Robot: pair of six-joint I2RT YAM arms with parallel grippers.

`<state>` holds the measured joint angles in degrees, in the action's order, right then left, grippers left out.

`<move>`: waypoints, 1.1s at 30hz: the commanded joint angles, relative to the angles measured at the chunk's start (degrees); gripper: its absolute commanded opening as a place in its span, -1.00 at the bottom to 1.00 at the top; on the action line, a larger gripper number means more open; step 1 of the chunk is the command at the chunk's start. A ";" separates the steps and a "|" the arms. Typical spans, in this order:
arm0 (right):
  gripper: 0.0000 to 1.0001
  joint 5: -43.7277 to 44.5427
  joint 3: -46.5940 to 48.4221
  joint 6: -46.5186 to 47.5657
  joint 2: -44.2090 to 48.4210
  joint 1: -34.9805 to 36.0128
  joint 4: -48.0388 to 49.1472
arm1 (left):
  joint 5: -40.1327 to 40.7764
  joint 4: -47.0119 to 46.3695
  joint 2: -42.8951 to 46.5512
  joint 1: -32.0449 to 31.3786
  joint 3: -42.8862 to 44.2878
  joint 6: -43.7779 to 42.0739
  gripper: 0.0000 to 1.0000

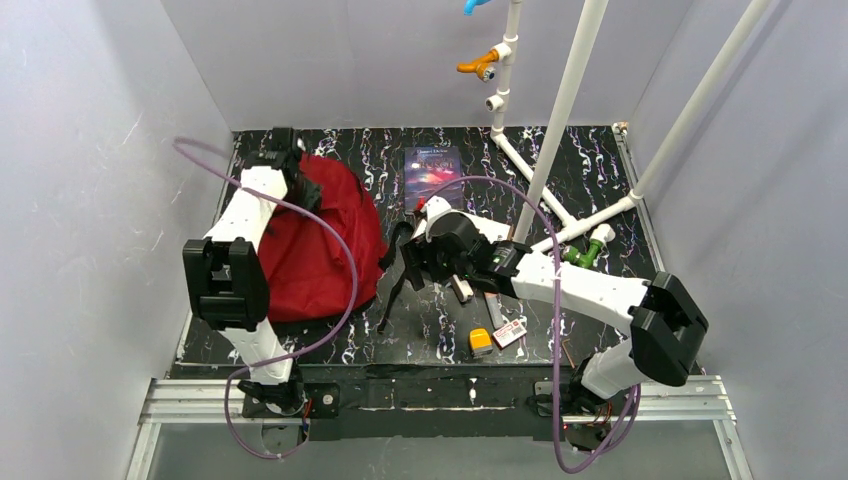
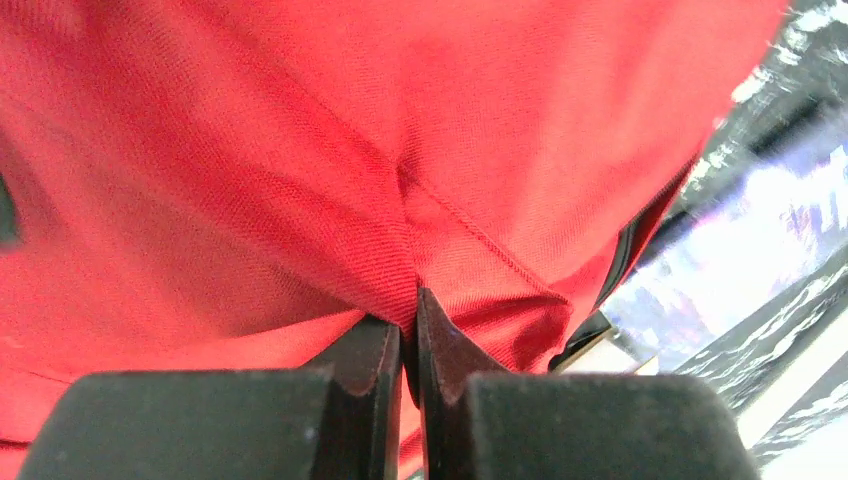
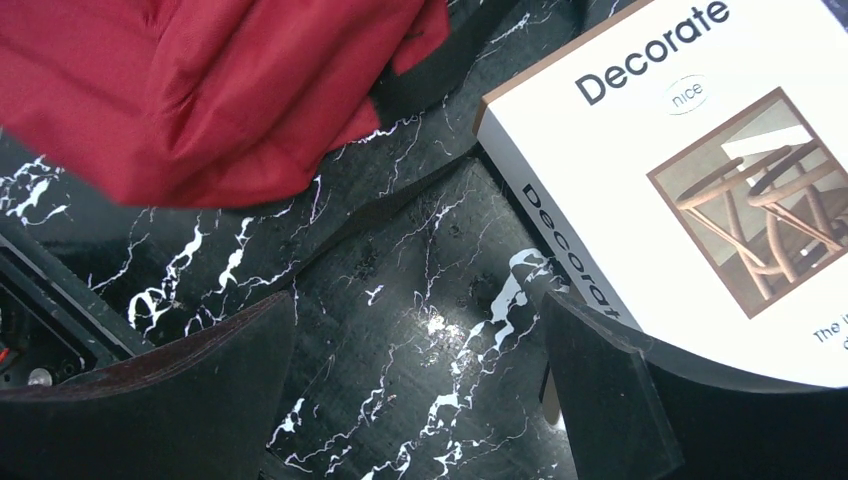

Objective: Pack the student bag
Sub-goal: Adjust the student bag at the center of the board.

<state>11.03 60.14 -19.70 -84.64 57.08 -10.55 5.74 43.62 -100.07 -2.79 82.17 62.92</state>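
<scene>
Packing looked barely begun: the left hand (image 2: 412, 300) was clenched on the student bag (image 2: 250, 150) right before it, while the right hand (image 3: 420, 310) hung released over the worktop (image 3: 200, 260), a book (image 3: 690, 170) beside it unpacked.

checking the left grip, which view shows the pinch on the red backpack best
Left wrist view: the left gripper fills the foreground, shut on a fold of the red backpack. The top view shows most of the backpack but the arm hides the pinch. The right wrist view shows only a backpack corner.
</scene>
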 commanded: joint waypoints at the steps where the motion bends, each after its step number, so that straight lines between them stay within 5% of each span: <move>1: 1.00 2.31 1.14 1.10 4.02 -0.54 -0.36 | 9.17 0.21 7.35 -5.54 12.93 -37.13 -1.00; 5: 1.00 3.42 2.37 2.43 5.25 -0.98 -1.28 | 16.43 -8.88 20.46 -13.40 6.20 -60.58 -1.00; 10: 1.00 4.24 3.90 3.81 7.94 -1.22 -3.29 | 14.50 -23.76 35.52 -23.27 -8.12 -91.17 -1.00; 19: 1.00 5.01 1.01 6.90 19.04 -1.36 0.13 | 4.90 -18.81 37.01 -23.58 -10.91 -105.52 -1.00; 24: 1.00 5.37 1.23 5.67 17.28 -1.49 -1.96 | 10.69 -19.78 30.32 -23.11 -15.16 -110.06 -1.00; 28: 1.00 4.13 1.02 3.45 15.07 -1.83 -3.39 | 14.44 -25.46 27.11 -22.21 -18.79 -105.60 -1.00; 29: 1.00 3.79 0.83 3.23 14.77 -1.95 -3.49 | 14.55 -25.83 26.52 -22.18 -19.00 -103.17 -0.93; 31: 1.00 3.00 0.35 3.07 14.24 -2.39 -3.37 | 14.26 -24.20 25.44 -22.17 -18.17 -97.24 -0.46; 33: 1.00 1.30 0.22 2.89 13.44 -3.43 -3.10 | 14.75 -20.65 24.51 -22.17 -16.45 -89.84 0.19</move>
<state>14.50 60.60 -15.88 -71.07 55.13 -14.13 17.93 23.57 -77.21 -25.04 61.98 -39.27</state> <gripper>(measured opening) 0.997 0.365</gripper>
